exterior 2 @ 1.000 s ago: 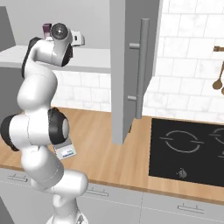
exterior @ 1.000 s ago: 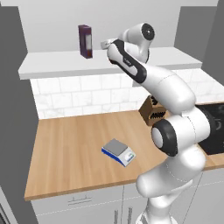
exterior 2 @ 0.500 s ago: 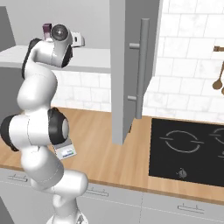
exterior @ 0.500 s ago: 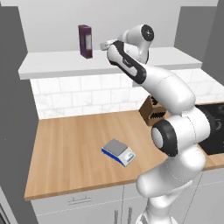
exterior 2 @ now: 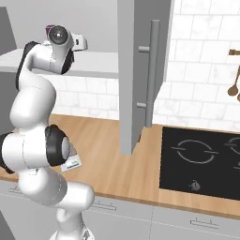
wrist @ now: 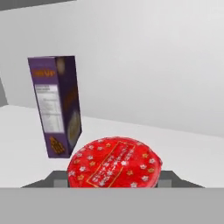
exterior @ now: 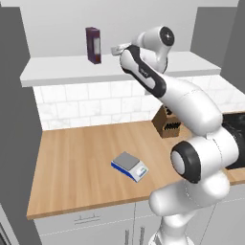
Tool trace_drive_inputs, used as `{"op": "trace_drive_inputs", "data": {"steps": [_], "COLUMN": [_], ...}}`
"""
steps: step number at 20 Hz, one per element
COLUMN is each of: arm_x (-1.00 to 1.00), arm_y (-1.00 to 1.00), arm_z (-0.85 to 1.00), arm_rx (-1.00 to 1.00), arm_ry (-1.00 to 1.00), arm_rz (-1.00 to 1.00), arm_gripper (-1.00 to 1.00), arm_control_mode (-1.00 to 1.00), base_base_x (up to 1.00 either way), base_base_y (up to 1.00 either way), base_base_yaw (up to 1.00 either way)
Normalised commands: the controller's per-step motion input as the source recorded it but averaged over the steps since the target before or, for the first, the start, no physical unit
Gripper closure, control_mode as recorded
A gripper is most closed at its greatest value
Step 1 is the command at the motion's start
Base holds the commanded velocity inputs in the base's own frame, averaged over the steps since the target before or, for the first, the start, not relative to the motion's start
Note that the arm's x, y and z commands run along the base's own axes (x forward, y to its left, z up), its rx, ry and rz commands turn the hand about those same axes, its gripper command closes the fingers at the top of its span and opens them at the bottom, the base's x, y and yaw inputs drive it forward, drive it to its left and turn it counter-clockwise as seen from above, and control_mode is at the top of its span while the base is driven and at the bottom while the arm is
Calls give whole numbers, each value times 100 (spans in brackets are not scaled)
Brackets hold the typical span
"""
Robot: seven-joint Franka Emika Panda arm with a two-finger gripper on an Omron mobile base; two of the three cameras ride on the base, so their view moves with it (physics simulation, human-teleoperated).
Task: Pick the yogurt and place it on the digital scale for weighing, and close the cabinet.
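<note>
The gripper (exterior: 116, 49) is up on the white shelf (exterior: 57, 67) of the open cabinet (exterior 2: 140, 70), and its jaws are spread wide around the yogurt (wrist: 114, 164), which sits on the shelf just beside the purple carton (wrist: 56, 111). In the hand view the red lid lies between the two dark finger parts, so the grip looks centred (the sides of the cup are hidden, so I cannot check the contact).

To do this step well, I think the arm should lift the cup a little first, then pull it straight back out, away from the carton. After that it goes down to the scale (exterior: 129, 167) on the wooden counter (exterior: 72, 162), keeping the cup upright.
</note>
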Motion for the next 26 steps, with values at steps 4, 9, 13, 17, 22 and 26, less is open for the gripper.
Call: {"op": "trace_drive_inputs", "data": {"steps": [4, 9, 13, 17, 22, 26], "arm_x": [-95, -100, -100, -100, -84, -10], "arm_y": [0, 0, -9, -25, -11, 4], "arm_z": [0, 0, 0, -30, -100, -100], "arm_rx": [8, 12, 11, 2, 0, 0], "arm_ry": [-11, -11, 3, 18, 12, 0], "arm_rz": [0, 0, 0, 7, 35, 54], "arm_gripper": [100, 100, 100, 100, 100, 100], "arm_control_mode": [-100, -100, -100, -100, -100, -100], "base_base_x": [0, 0, 0, 0, 0, 0], "base_base_y": [0, 0, 0, 0, 0, 0], "base_base_yaw": [0, 0, 0, 0, 0, 0]}}
